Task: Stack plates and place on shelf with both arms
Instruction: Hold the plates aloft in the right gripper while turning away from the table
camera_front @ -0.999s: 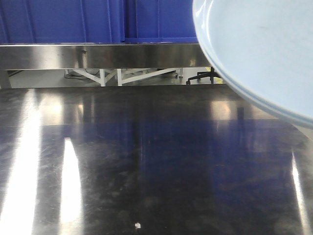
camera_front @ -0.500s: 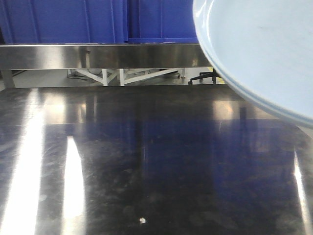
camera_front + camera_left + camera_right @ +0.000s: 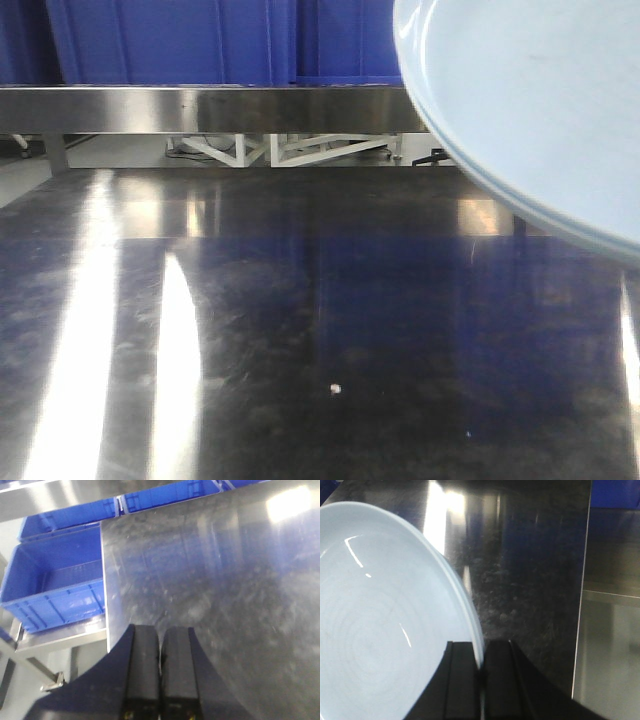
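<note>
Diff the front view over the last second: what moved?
Background slid right in the front view: blue crates, steel shelf edge and the white speck on the tabletop, the speck also upward. Looks like the camera itself shifted. The plates keep the same spot in frame, rim clamped in the right claw. No grasp or release visible.

The counter [image 3: 300, 330] is dark, glossy metal, finely scratched, with long white streaks of light down its left side and a blue sheen across the middle. One tiny white speck [image 3: 335, 387] lies on it towards the front. Behind it runs a brushed steel ledge [image 3: 200, 108] carrying blue plastic bins [image 3: 180, 40] side by side. Through the gap under the ledge a white braced frame [image 3: 300, 150] shows. Off the counter's side edge, lower down, sits an open blue crate [image 3: 55, 585].
</note>
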`<move>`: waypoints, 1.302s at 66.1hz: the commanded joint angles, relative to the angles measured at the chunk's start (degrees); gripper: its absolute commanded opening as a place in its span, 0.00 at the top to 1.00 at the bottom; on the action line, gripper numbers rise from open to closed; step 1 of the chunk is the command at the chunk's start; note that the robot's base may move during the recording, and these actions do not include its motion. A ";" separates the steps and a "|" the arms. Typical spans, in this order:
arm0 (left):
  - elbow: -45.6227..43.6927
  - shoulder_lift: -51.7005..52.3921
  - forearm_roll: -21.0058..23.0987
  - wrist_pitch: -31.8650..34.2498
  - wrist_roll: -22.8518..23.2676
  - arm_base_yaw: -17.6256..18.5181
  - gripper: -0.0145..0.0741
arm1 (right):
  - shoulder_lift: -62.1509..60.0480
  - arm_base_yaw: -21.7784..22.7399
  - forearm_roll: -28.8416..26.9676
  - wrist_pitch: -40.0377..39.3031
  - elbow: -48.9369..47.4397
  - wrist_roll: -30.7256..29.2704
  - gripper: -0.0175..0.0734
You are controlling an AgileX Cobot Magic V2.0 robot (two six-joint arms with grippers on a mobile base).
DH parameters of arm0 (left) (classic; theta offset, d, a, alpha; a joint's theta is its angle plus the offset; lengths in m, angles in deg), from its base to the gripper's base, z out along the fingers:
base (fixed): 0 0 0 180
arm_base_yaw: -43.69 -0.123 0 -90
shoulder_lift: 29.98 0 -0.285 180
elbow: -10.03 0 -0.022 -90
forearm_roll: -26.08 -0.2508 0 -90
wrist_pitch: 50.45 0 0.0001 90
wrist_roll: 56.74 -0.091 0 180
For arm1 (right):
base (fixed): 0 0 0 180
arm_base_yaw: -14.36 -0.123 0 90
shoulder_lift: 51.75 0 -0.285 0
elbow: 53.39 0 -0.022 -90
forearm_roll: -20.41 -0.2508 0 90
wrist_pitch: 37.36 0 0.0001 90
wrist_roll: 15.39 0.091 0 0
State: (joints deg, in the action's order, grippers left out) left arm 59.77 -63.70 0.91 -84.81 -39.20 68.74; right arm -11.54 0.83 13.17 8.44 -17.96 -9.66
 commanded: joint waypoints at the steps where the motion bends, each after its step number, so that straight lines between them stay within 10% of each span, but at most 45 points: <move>1: -1.57 -0.21 -0.65 4.34 0.24 0.11 0.74 | 0.00 0.30 -0.72 -4.71 -1.60 -0.35 0.75; 86: -1.57 -0.21 -0.65 4.34 0.24 0.11 0.74 | 0.00 0.30 -0.72 -4.13 -1.60 -0.35 0.75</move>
State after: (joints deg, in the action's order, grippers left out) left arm 59.77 -63.57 0.91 -84.81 -39.20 68.74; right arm -11.66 0.83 13.12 8.81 -17.96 -9.66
